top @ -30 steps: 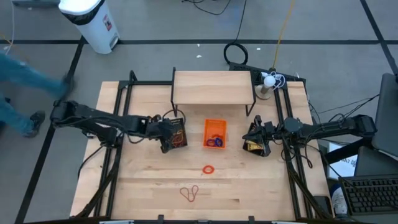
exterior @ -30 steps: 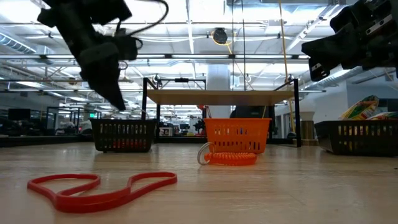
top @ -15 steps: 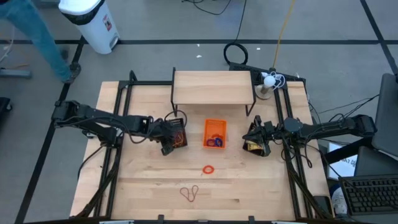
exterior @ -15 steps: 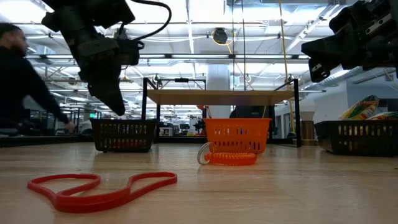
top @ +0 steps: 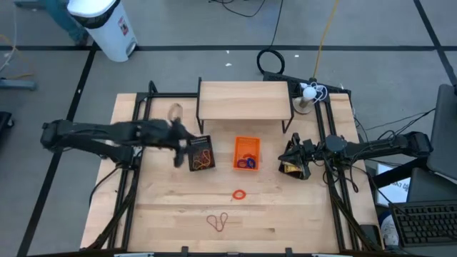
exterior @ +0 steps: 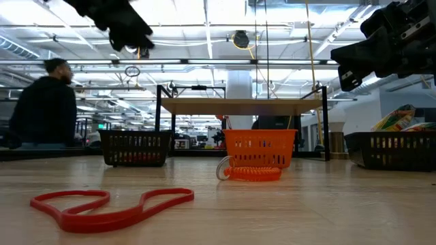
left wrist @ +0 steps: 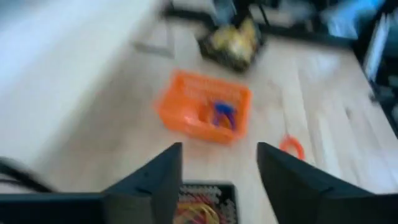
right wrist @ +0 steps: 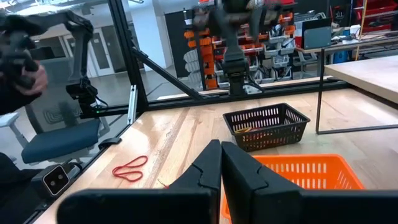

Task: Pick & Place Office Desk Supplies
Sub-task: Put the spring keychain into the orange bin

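Now my left tool (top: 180,146), fingers spread and empty, just beside the black basket (top: 201,153) of rubber bands (top: 203,155).

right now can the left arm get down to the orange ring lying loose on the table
Probably yes. The left gripper is open and empty beside the black basket; the orange ring lies on bare table with nothing over it.

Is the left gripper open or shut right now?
Open: in the left wrist view, the left gripper has fingers spread apart above the black basket.
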### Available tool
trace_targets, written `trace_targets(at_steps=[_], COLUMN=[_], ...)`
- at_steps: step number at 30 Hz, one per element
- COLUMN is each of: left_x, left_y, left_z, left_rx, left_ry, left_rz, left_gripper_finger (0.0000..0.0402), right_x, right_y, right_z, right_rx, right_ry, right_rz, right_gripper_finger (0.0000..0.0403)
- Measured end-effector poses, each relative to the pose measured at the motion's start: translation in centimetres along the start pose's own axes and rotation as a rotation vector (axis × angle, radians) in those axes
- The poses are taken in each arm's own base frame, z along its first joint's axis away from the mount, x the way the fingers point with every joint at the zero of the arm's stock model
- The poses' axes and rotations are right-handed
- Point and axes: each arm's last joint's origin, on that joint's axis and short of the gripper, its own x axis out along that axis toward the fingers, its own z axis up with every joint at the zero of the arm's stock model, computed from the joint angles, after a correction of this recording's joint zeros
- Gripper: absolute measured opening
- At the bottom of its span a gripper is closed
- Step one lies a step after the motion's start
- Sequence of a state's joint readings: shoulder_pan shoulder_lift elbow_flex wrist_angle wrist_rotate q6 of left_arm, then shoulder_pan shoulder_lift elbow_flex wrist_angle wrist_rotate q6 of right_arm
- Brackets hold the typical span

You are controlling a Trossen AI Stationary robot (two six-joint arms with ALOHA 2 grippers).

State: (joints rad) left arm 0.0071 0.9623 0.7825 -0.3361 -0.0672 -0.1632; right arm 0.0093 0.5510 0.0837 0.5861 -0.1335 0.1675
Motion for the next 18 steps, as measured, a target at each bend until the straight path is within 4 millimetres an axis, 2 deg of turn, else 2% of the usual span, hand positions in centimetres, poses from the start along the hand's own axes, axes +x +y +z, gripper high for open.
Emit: trace_targets(at_steps=[2, 4, 9, 10, 14, 18], left_x=[-2.1, -3.6, -4.5, -4.5, -4.6, -4.6], left_y=[0.5, 0.8, 1.1, 1.2, 1.4, 2.0], left_z=[0.0, -0.7, -4.3, -4.9, -6.7, -8.2], left_rx=[0.004, 0.002, -0.114, -0.146, -0.179, -0.184], left_ry=[-0.082, -0.149, -0.298, -0.317, -0.355, -0.407], left_rz=[0.033, 0.036, -0.026, -0.039, -0.050, 0.047], left_gripper_finger=[0.0173, 0.0134, 0.0024, 0.0012, 0.0013, 0.0003], right_x=[0.0, 0.0, 0.0, 0.0, 0.0, 0.0], right_y=[0.0, 0.0, 0.0, -0.1, -0.1, -0.1], right_z=[0.0, 0.0, -0.3, -0.4, -0.6, -0.4], right_rx=[0.001, 0.001, 0.006, 0.008, 0.011, 0.008], right_ry=[0.004, 0.003, 0.027, 0.037, 0.057, 0.042], right_rz=[0.000, 0.000, -0.004, -0.006, -0.011, -0.009], right_gripper_finger=[0.0004, 0.0004, 0.0004, 0.0004, 0.0004, 0.0004])
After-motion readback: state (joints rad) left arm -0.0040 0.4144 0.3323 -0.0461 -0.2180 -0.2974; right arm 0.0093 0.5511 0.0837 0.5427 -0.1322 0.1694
